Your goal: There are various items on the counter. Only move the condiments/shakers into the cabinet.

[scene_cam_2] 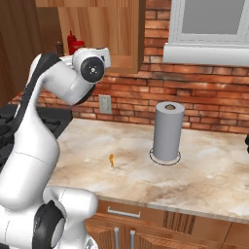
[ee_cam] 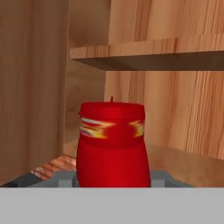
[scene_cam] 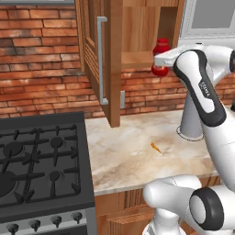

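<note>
Inside cabinet (scene_cam: 137,32): red bottle (ee_cam: 111,144).

red bottle (ee_cam: 112,144) with yellow-blue label band, reddish-brown cabinet (scene_cam: 110,55).

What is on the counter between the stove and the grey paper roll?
Just the tiny orange carrot piece lies between the stove and the grey roll, seen in both base views.

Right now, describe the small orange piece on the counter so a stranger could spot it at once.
Start at the beige marbled counter under the brick wall. Left of the tall grey paper towel roll lies the orange carrot-like piece. It is tiny, thin and alone on bare stone, the only orange thing there.
</note>
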Robot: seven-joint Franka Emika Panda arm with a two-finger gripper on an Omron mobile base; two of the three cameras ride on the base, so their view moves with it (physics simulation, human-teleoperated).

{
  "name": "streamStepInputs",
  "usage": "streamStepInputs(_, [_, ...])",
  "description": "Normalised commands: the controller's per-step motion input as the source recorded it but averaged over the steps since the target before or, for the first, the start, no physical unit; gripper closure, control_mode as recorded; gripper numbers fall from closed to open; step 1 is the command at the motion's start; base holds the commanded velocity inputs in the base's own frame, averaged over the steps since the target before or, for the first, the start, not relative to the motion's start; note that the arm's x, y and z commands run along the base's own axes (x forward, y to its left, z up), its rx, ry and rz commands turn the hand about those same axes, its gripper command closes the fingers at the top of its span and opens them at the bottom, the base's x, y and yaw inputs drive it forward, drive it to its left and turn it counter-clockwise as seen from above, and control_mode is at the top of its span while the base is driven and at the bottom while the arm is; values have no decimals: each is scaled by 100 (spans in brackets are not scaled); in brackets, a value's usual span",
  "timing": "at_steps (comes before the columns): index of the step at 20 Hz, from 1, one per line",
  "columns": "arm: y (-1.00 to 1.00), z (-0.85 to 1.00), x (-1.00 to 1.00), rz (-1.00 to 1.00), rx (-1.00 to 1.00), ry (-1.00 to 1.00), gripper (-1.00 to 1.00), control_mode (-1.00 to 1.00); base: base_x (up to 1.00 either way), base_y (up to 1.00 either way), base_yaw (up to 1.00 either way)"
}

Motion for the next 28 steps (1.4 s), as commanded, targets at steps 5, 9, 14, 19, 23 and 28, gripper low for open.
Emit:
streamStepInputs(5, [0, 1, 49, -12, 0, 0, 100, -100, 0, 0, 0])
streamStepInputs(9, [0, 12, 48, -8, 0, 0, 100, -100, 0, 0, 0])
streamStepInputs(14, [0, 13, 41, -6, 0, 0, 100, -100, 0, 0, 0])
streamStepInputs(19, [0, 5, 41, -5, 0, 0, 100, -100, 0, 0, 0])
streamStepInputs(23, [0, 0, 48, -5, 0, 0, 100, -100, 0, 0, 0])
streamStepInputs(28, [0, 0, 39, -2, 0, 0, 100, -100, 0, 0, 0])
